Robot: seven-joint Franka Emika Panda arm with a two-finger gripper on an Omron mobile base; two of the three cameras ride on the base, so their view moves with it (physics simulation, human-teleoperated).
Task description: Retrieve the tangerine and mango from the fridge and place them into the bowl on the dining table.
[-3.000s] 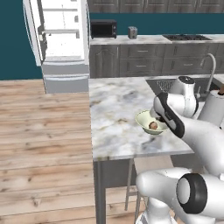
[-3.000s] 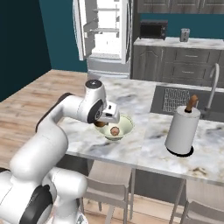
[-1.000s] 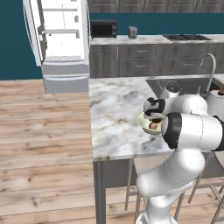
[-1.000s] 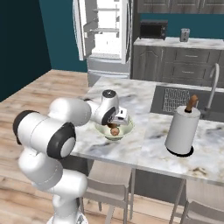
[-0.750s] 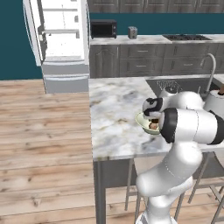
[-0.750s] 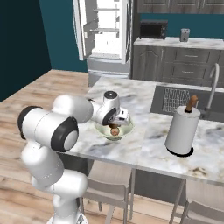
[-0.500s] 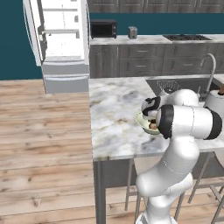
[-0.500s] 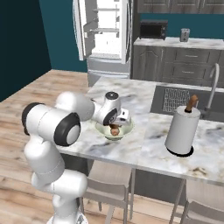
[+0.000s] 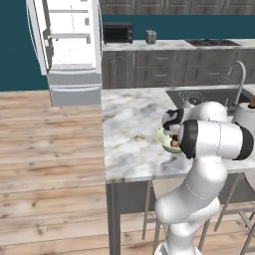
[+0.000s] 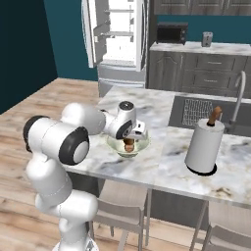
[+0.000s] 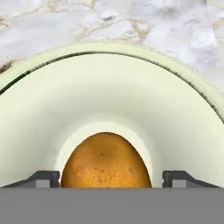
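Note:
The pale cream-green bowl (image 11: 109,83) sits on the marble dining table (image 9: 129,124) near its front edge. In the bowl's hollow lies a golden-orange, speckled, egg-shaped fruit (image 11: 105,162), the mango by its look. It also shows as a brownish lump (image 10: 129,144) in the bowl (image 10: 141,146) in the right base view. My gripper (image 11: 111,177) points down into the bowl (image 9: 160,135), open. Its fingertips (image 11: 46,177) stand to either side of the fruit with small gaps. The tangerine is in the bowl, under the mango. The fridge (image 9: 69,45) stands at the back with its doors open.
A paper-towel roll (image 10: 203,147) stands on the table right of the bowl, with a sink and tap (image 10: 238,105) behind it. Stools (image 10: 120,206) are tucked under the table's near edge. A microwave (image 9: 117,32) sits on the back counter.
The jaws have spread wider around the fruit and let it rest in the bowl. The arm's elbow has swung slightly, while the hand stays over the bowl.

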